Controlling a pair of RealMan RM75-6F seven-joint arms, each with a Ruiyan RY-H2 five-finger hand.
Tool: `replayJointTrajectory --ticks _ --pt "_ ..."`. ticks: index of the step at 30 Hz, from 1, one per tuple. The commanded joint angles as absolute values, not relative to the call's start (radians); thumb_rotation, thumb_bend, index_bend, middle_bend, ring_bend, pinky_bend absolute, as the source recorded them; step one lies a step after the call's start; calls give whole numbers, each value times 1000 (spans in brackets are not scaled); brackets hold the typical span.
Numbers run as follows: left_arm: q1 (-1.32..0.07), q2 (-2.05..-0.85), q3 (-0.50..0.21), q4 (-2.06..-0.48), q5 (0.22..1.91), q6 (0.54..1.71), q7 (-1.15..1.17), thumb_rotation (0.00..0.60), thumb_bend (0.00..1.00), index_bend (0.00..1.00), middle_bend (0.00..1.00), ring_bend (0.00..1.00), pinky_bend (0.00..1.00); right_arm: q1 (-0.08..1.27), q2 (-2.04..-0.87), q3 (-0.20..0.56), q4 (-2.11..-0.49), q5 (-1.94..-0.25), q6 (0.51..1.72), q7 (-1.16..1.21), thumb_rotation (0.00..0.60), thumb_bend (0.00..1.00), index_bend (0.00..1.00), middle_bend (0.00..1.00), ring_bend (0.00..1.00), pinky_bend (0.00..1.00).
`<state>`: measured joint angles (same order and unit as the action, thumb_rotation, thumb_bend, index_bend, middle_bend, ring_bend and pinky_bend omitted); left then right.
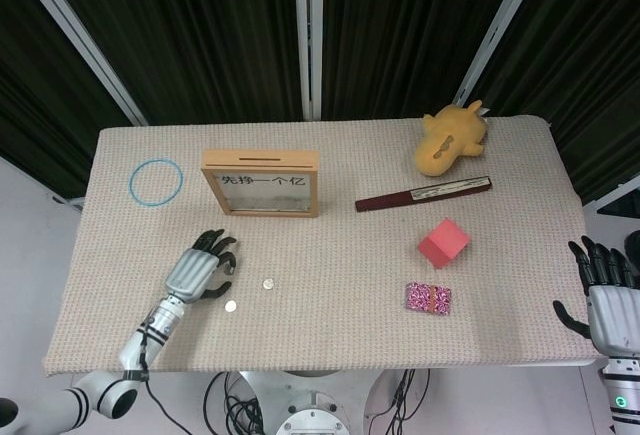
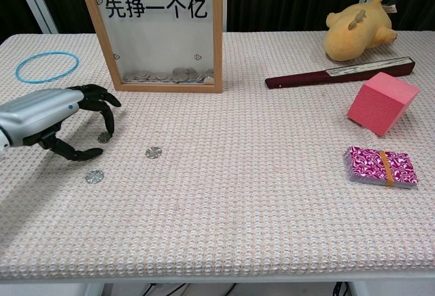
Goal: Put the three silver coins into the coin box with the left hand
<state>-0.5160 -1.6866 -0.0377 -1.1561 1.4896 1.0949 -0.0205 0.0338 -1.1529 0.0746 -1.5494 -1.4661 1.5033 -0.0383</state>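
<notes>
Three silver coins lie on the woven table cover: one (image 2: pixel 104 137) under my left hand's fingertips, one (image 2: pixel 153 152) to its right, one (image 2: pixel 94 176) nearer the front edge. The head view shows two coins (image 1: pixel 267 283) (image 1: pixel 230 306); the third is hidden by the hand. My left hand (image 2: pixel 58 119) (image 1: pixel 200 270) arches over the first coin, fingers (image 2: pixel 102 102) curled down above it and the thumb apart to the near side, holding nothing. The wooden-framed coin box (image 2: pixel 160 30) (image 1: pixel 261 183) stands upright behind, with coins in its bottom. My right hand (image 1: pixel 605 290) hangs off the table's right edge, fingers spread.
A blue ring (image 2: pixel 46 66) lies at the back left. To the right are a yellow plush toy (image 2: pixel 357 27), a dark folded fan (image 2: pixel 340 73), a pink cube (image 2: pixel 382 102) and a patterned card deck (image 2: pixel 380 165).
</notes>
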Motion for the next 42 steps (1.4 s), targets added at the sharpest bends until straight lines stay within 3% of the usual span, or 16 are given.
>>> replayJointTrajectory --ticks 1,19,42 --pt "-518 -1688 -38 -1155 1488 1093 -21 600 263 419 144 0 82 33 -1153 74 -1549 -1466 1504 -38 600 176 0 0 0 0" --pt "-526 -1700 -39 -1136 1472 1078 -20 600 264 416 144 0 75 32 -1151 76 -1544 -1454 1497 -30 600 178 0 0 0 0" --pt "-534 -1738 -41 -1070 1483 1101 -35 600 309 499 168 0 75 28 -1148 69 -1541 -1457 1492 -22 600 181 0 0 0 0"
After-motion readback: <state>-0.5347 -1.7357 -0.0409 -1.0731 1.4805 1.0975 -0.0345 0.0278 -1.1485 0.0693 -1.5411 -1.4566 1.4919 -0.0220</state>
